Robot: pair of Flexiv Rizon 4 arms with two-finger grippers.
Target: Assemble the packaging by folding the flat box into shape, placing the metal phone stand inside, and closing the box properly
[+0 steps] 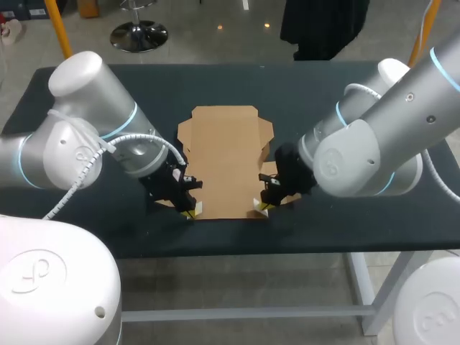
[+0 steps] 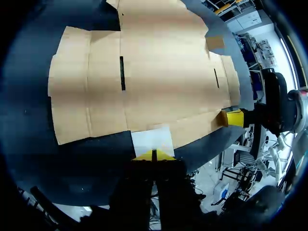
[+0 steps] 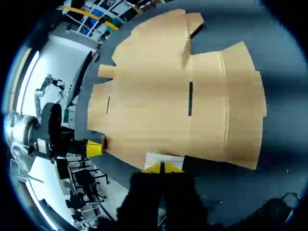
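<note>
Both jaws together: left gripper (image 1: 190, 211) at the flat box's (image 1: 226, 158) 7 o'clock corner, right gripper (image 1: 260, 208) at 5 o'clock; box lies unfolded on the table (image 1: 338, 230); folding looks just begun; next, raise side panels along creases

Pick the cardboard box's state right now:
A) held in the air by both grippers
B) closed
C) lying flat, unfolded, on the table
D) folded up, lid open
C: the cardboard box lies flat on the table, its flaps spread out and only the two small front corner ones folded up.
</note>
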